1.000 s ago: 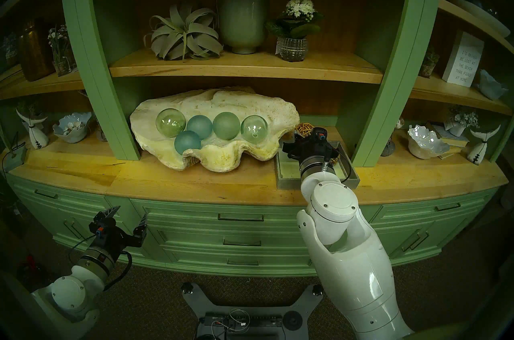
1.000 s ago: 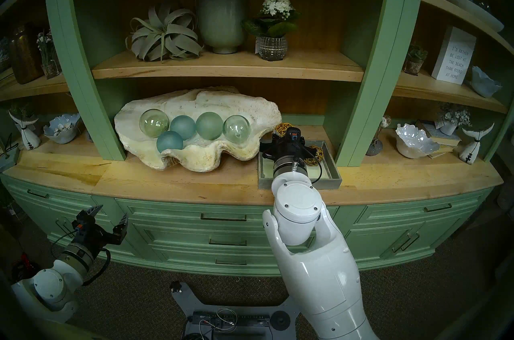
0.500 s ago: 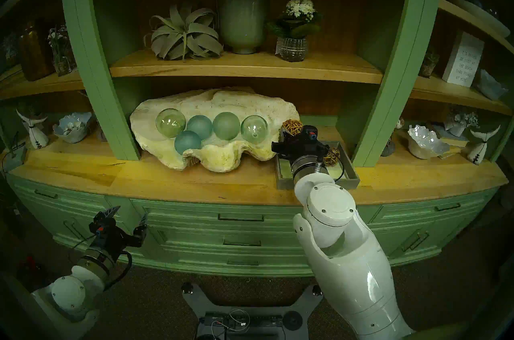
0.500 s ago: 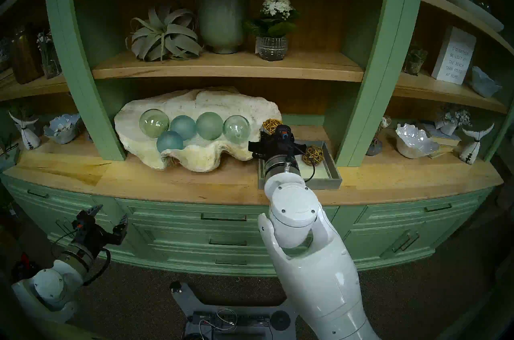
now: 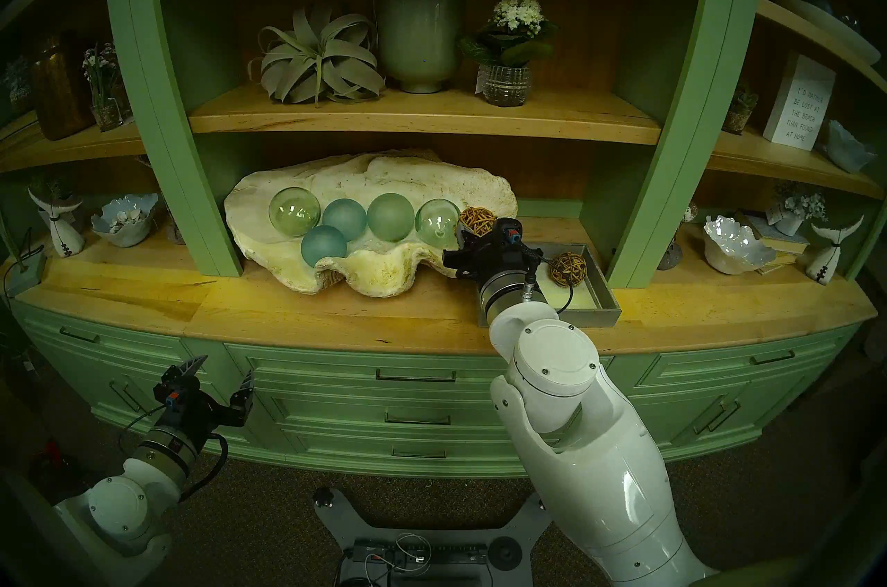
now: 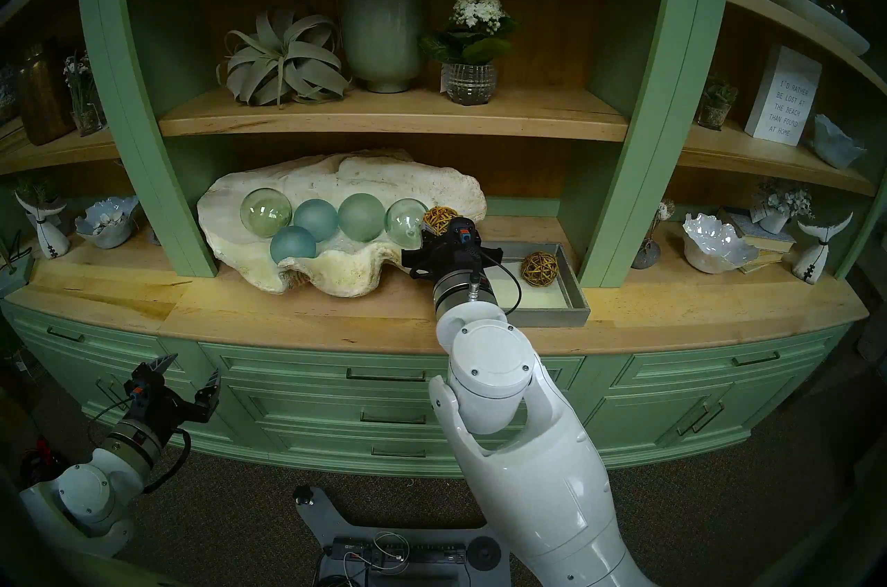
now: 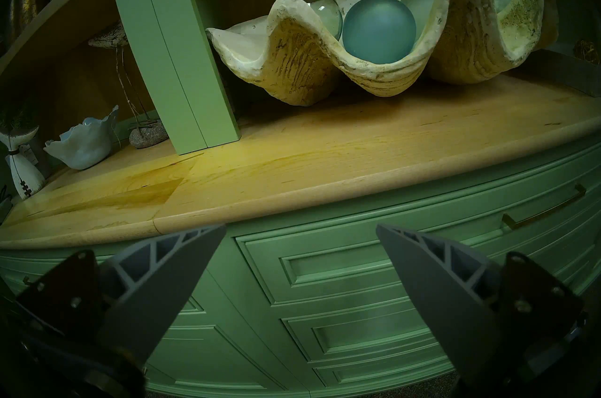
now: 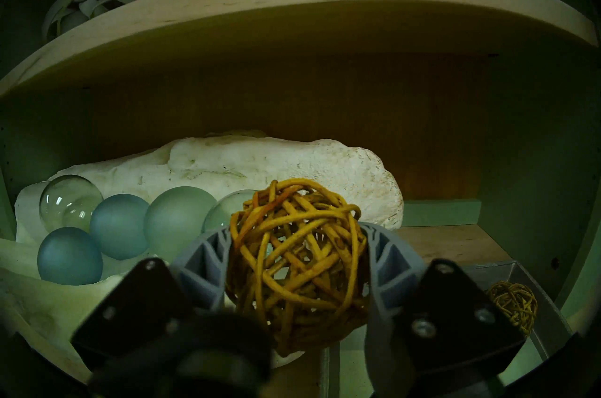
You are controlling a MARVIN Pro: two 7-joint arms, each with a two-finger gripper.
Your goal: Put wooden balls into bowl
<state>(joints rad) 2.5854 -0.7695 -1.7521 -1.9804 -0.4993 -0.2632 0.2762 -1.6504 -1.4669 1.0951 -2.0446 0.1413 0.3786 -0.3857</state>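
Now the right gripper (image 8: 297, 260) is clenched across the middle of a light, springy woven rattan ball (image 8: 294, 252) at the cream clam-shell bowl's (image 5: 384, 178) right end, left gripper (image 5: 218, 384) idle and spread, second ball (image 5: 568, 268) in the grey tray (image 5: 602, 298).

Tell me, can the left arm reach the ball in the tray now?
Probably not. The left gripper hangs open, low before the drawers, while the ball lies in the tray at the far right, and the right arm and the shell stand between.

Rough clam shell (image 5: 384, 178), seemingly stone
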